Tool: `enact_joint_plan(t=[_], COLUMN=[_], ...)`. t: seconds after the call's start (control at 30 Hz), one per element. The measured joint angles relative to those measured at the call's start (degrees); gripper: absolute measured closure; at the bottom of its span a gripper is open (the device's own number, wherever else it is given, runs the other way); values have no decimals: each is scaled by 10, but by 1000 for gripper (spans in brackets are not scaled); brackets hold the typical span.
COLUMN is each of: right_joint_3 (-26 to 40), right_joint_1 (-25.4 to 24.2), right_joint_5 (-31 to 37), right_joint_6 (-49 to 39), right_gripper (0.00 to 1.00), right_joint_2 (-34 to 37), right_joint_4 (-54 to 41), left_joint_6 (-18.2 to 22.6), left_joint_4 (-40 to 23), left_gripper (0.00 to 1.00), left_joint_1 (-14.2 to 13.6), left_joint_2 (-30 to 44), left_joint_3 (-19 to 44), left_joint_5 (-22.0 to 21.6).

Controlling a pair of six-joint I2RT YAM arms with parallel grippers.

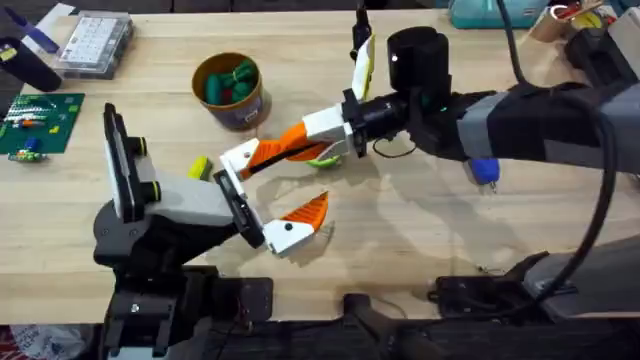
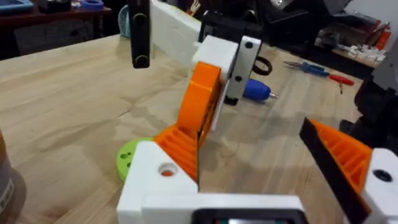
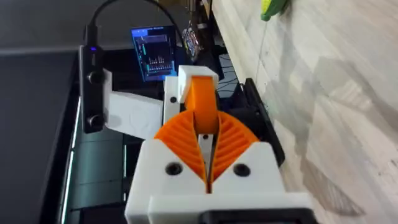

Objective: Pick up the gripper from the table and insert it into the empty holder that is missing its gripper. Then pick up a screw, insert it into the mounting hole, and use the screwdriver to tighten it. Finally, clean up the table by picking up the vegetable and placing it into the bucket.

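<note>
My left gripper (image 1: 283, 188) (image 2: 249, 134) is open low over the middle of the table, white fingers with orange pads spread wide. My right gripper (image 1: 264, 157) (image 3: 207, 142) (image 2: 198, 112) reaches in from the right, shut with nothing between its pads. Its tips rest against the far finger of the left gripper. The lime-green vegetable (image 2: 127, 158) (image 1: 200, 167) lies on the wood just outside that finger. The blue-handled screwdriver (image 1: 483, 172) (image 2: 257, 90) lies under the right arm. The bucket (image 1: 246, 108) stands at the back with dark green pieces in it. The loose gripper, holder and screw I cannot make out.
A clear parts box (image 1: 95, 45) and a green circuit board (image 1: 40, 120) sit at the back left. A black cylinder (image 1: 415, 50) and a white-and-yellow piece (image 1: 362, 65) are parts of the right arm. A lime-green bit (image 1: 322, 159) shows under the right gripper.
</note>
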Motion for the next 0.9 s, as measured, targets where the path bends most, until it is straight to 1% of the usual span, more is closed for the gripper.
enact_joint_plan(t=[0.17, 0.53, 0.63, 0.8, 0.9], right_joint_3=[0, 0, 0, 0, 0], right_joint_1=[10, 12, 12, 14, 17], right_joint_5=[27, 32, 33, 33, 33], right_joint_6=[0, 0, 0, 0, 0], right_gripper=[993, 993, 945, 909, 849], right_joint_2=[0, 0, 0, 0, 0], right_joint_4=[4, 5, 4, 4, 3], left_joint_6=[-3, -5, -4, -4, -4], left_joint_4=[-3, -3, -3, -3, -2], left_gripper=[11, 11, 11, 11, 11], left_joint_1=[3, 3, 3, 3, 3], left_joint_2=[0, 0, 0, 0, 0], left_joint_3=[0, 0, 0, 0, 0], left_joint_5=[-11, -14, -15, -15, -13])
